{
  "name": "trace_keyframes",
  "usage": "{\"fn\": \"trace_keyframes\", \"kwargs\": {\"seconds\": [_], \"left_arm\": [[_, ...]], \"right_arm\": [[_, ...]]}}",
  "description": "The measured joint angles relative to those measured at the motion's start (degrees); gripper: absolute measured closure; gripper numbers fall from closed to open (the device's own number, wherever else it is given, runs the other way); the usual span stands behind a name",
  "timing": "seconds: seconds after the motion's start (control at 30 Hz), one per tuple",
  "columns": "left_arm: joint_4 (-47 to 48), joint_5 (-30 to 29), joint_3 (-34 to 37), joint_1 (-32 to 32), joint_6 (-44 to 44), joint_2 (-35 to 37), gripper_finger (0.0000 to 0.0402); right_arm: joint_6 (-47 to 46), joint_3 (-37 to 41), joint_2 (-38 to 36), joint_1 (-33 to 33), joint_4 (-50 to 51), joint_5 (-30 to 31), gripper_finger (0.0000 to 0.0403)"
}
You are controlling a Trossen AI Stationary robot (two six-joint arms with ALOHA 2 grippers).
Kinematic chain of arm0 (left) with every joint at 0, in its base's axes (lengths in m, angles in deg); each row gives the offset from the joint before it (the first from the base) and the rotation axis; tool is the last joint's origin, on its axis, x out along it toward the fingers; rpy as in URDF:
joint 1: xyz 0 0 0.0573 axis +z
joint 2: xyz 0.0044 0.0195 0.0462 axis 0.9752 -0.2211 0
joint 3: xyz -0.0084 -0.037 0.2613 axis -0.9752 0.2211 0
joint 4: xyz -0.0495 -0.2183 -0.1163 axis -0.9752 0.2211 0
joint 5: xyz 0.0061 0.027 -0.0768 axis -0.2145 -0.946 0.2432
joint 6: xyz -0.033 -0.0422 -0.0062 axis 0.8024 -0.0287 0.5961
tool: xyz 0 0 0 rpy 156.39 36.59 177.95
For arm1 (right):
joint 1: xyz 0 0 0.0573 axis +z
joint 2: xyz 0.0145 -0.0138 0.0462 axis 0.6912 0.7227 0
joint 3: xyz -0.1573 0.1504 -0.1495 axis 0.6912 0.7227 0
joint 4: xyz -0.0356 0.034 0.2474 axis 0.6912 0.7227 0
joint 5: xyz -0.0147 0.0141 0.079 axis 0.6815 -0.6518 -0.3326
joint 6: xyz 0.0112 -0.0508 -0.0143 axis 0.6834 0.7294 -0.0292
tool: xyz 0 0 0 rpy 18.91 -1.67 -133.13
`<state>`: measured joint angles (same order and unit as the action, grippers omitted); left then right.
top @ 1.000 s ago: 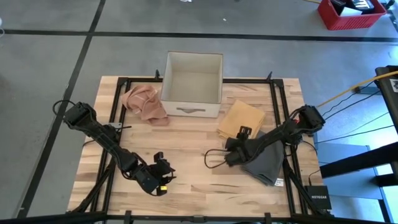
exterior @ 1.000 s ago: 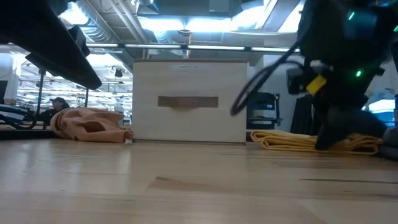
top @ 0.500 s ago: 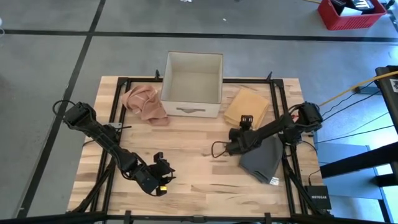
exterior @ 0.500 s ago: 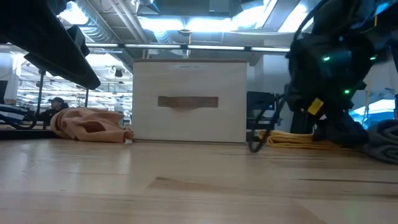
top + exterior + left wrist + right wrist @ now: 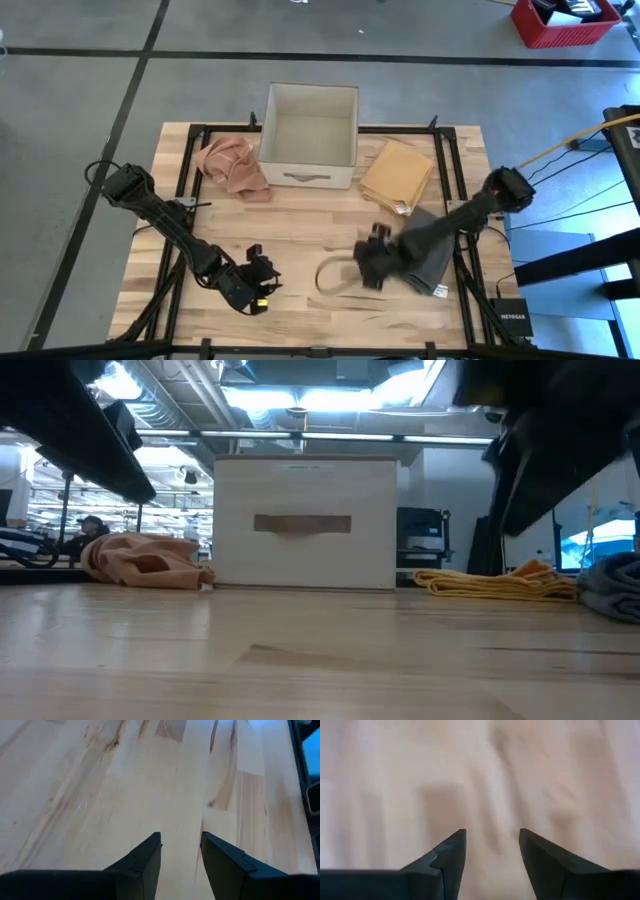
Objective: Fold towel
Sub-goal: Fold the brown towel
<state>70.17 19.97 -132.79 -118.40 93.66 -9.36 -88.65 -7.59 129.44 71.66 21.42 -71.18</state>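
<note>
The grey towel is lying folded at the right edge of the table, a small white tag showing at its near corner, the print too small to read; a black box off the table's near right corner is reading NETGEAR. A folded yellow towel is resting just beyond it, beside the white fabric box, with a peach cloth on the box's other side. Compared with a second ago, the right end effector is sitting nearer the table's front and off the yellow towel, which now lies fully uncovered. Its fingers are standing apart, holding nothing above bare wood. The left end effector is waiting near the front left, fingers apart and empty.
</note>
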Motion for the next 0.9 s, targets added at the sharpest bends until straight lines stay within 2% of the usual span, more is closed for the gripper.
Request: {"fn": "trace_keyframes", "kwargs": {"seconds": [0.1,0.23,0.37,0.47,0.6,0.8,0.9], "left_arm": [[7.68,0.68,-3.03,0.85,-0.32,2.86,0.027],[26.71,0.35,-7.7,4.82,0.98,8.02,0.027],[45.5,-0.66,-9.22,11.29,5.55,12.74,0.027],[55.04,-0.51,-8.23,16.46,8.79,14.84,0.027],[59.22,1.88,-5.1,23.37,7.27,16.49,0.0257],[55.33,2.9,0.66,36.02,-0.52,16.46,0.0207],[53.79,2.77,2.96,40.26,-4.2,16.4,0.0197]], "right_arm": [[0.06,2.51,0.77,6.08,-13.87,7.51,0.0215],[1.64,5.49,2.81,10.28,-28.56,16.11,0.0215],[4.15,5.92,5.58,11.24,-33.54,17.9,0.0215],[4.53,5.98,7.59,11.05,-34.38,17.89,0.0215],[4.82,5.99,9.05,10.94,-35.48,17.04,0.0215],[7.53,5.96,9.14,10.96,-35.8,16.01,0.0215],[8.82,5.94,9.14,10.96,-37.04,15.31,0.0215]]}}
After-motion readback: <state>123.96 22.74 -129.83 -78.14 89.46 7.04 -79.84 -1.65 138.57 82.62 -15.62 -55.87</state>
